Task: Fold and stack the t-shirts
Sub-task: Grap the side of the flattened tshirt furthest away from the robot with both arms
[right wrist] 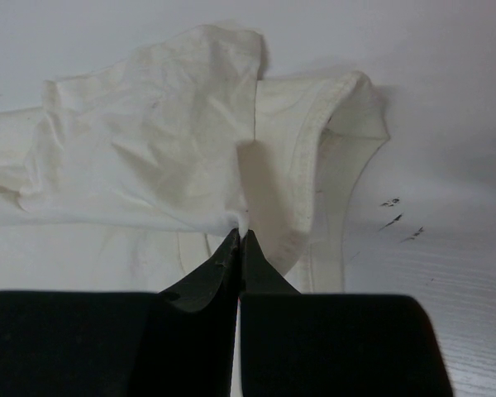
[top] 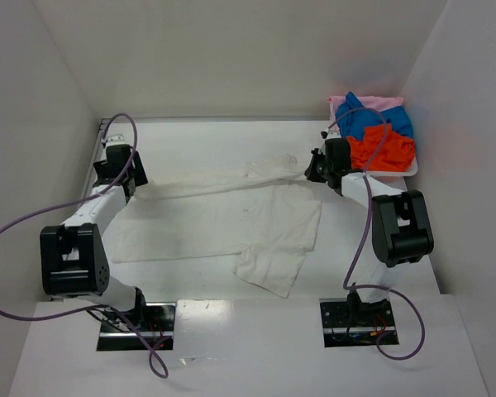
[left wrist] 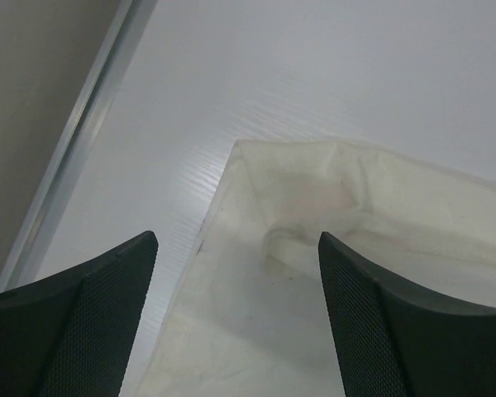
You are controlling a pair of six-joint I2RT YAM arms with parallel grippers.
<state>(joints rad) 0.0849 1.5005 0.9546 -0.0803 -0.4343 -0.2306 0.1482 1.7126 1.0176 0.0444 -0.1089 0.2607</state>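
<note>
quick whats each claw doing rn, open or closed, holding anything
Left claw: open above a corner of the off-white t-shirt, holding nothing.
Right claw: shut, pinching a fold of that t-shirt.

Tees, 4 total: 1 off-white tee (top: 231,223) btwn left gripper (left wrist: 236,240) & right gripper (right wrist: 240,236); 1 blue tee (top: 368,121), 1 orange-red tee (top: 390,153), 1 pink tee (top: 374,102) just beyond right gripper. 1 tray (top: 411,171).

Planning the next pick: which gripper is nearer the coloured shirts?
Right. Right gripper, pinching the off-white t-shirt, sits beside the coloured shirts; left gripper is across the table.
</note>
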